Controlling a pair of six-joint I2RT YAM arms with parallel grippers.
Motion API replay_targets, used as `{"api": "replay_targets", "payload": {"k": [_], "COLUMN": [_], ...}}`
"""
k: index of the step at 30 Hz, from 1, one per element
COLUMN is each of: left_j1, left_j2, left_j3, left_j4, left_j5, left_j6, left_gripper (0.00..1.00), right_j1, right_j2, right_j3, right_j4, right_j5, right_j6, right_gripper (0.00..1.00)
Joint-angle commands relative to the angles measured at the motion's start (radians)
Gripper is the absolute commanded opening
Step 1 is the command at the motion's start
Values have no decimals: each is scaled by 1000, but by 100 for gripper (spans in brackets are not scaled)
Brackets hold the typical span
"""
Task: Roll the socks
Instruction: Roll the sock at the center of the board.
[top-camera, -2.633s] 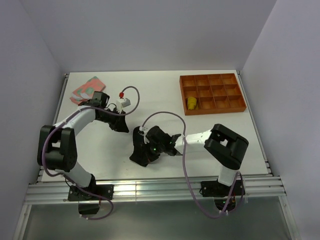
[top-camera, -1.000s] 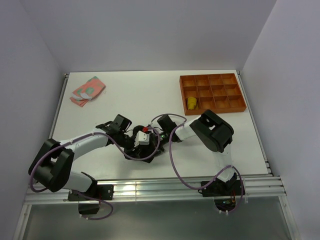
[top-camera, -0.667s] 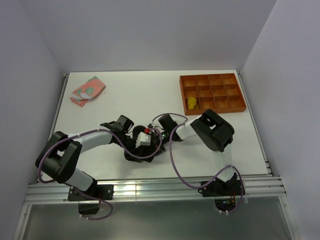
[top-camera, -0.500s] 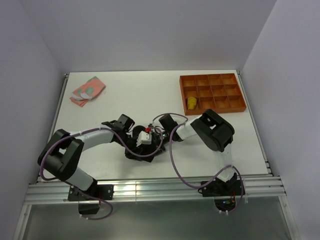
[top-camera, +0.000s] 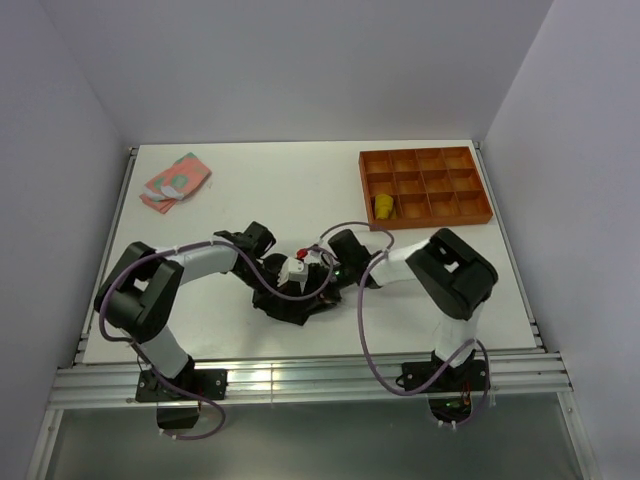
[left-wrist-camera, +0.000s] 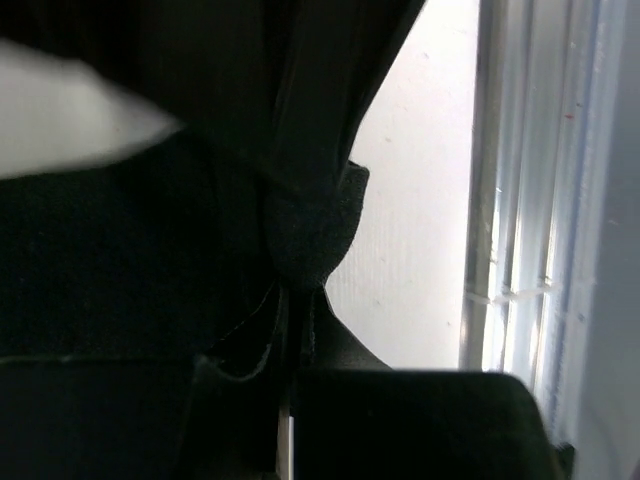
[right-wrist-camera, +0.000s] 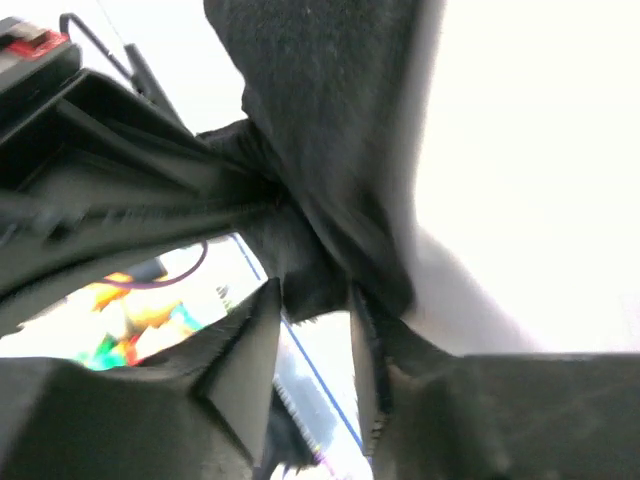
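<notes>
At the upper left of the overhead view, a soft pink sock with green patches (top-camera: 175, 182) lies flat on the white table (top-camera: 300, 180), well apart from both arms. Toward the middle, the left arm reaches across the table, and the left gripper (top-camera: 283, 292) comes down onto a plain black fabric sock (top-camera: 290, 312), which lies bunched in the lower centre of the frame, near the table's front edge. The left wrist view shows this gripper (left-wrist-camera: 292, 300) with its fingers drawn together to a thin slit, pinching a fold of the black sock (left-wrist-camera: 310, 230) that rises just above them. Just to the right, the right gripper (top-camera: 322, 287) meets the same sock from the other side. In the right wrist view its fingers (right-wrist-camera: 240, 350) stand partway apart, and a hanging edge of the black sock (right-wrist-camera: 320, 150) dips into the gap between them. I cannot tell whether they press on it. At the upper right sits a rigid orange tray with square compartments (top-camera: 486, 200), and a rolled mustard-yellow sock (top-camera: 382, 207) rests in its lower left compartment.
</notes>
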Motion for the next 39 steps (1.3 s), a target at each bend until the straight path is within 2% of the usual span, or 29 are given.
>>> {"api": "replay_targets", "payload": {"k": [1,4,6,8,9,12,13,17,21,24,30,39], "left_j1": [29,60,77,89,91,89,91,103,112,117,126,143], "left_j2": [59,118,145,160,155,178,192,234,281,309,336,346], "left_j3": [85,151,178,189,186,172,177,189,206,206,191,182], "left_j4": [-212,-345,-445,-474,-471,-483,-496,-500,-523,-531,-546,-549], "left_j5": [25,55,81,78,73,68,68,58,53,38,16,13], "left_j6": [93,156,208,219,207,193,201,182,193,193,216,230], "left_gripper": [0,0,0,0,0,1,0,0,0,0,0,0], "right_j1": [-13,-10,-7,19,36,158,236,401,522,579,659,749], "right_j2": [-131,-273,-388,-520,-563,-692,-709,-622,-501,-429,-317,-202], "right_j3": [-68,-156,-218,-265,-272,-244,-203,-65,-14,-12,17,133], "right_j4": [-17,53,69,65,33,-47,-68,-170,-117,-38,6,-32], "right_j5": [228,353,455,541,651,855,905,1058,1167,1194,1278,1276], "right_j6": [-18,-3,3,-6,-30,-108,-132,-279,-437,-498,-563,-626], "right_gripper": [44,49,49,49,49,50,50,50,48,47,47,49]}}
